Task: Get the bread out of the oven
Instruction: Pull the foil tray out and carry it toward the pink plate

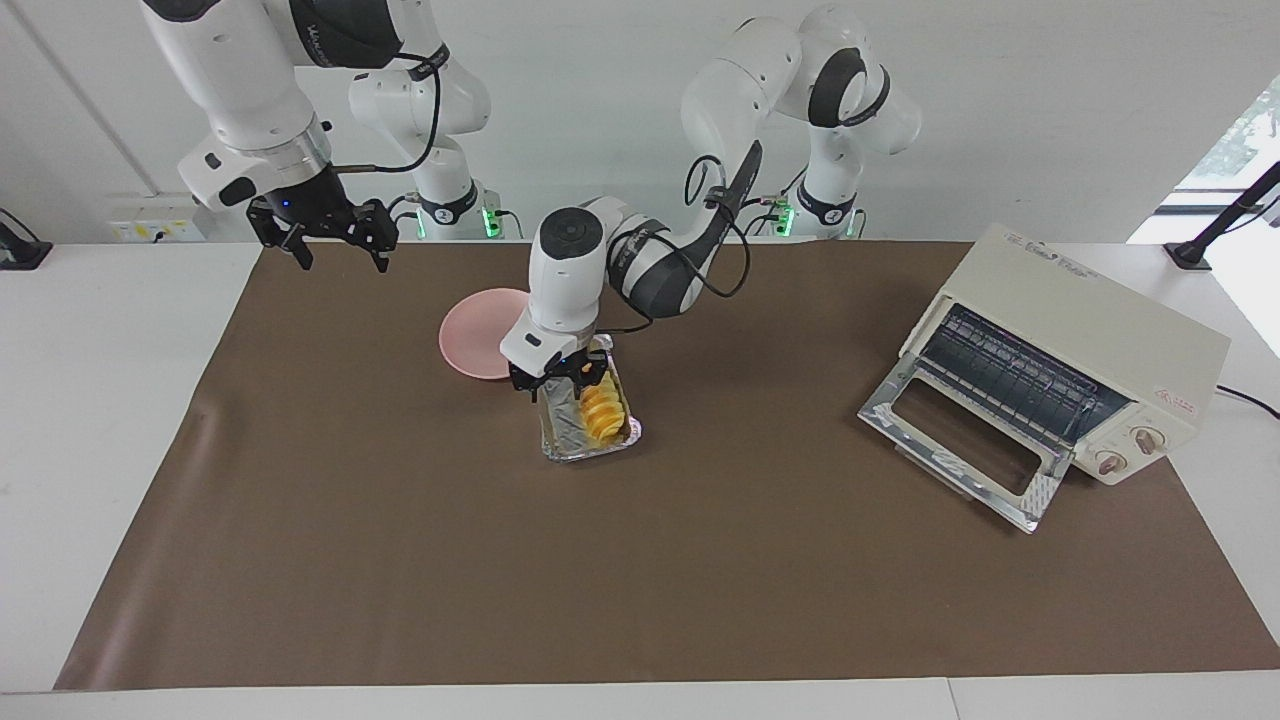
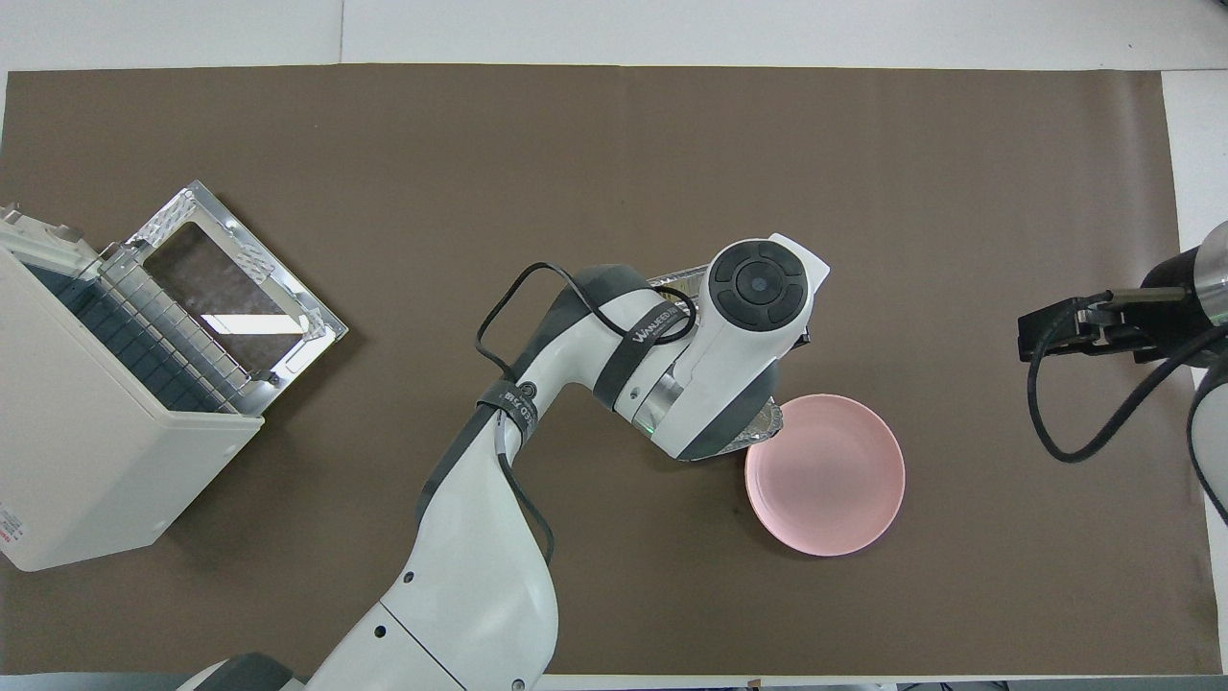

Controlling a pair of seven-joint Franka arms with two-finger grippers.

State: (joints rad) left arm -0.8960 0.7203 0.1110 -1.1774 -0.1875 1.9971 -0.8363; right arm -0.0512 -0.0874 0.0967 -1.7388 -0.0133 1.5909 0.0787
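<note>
— Hovering low over the foil tray (image 1: 590,425), left gripper (image 1: 567,383), right at the tray's middle. Fingers spread, tips either side of the bread's upper end.

— And the bread (image 1: 603,408)?

— Lying lengthwise in the tray, directly under and just past the fingertips, stretching away from the robots. Touching or only just above it: cannot tell. From overhead, hidden under the wrist, only slivers of tray showing at the edges.

— Anything beside that gripper?

— Pink plate (image 2: 825,474), just beside the tray, toward the right arm's end of the table and slightly nearer the robots than the bread.

— Oven (image 1: 1070,365)?

— Well apart from the gripper, toward the left arm's end of the table. Door dropped open and lying flat, wire rack showing inside, bare.

— Right gripper (image 1: 325,232)?

— Waiting up in the air over the brown mat at its own end, well apart from plate and tray. Fingers parted, holding nothing.
</note>
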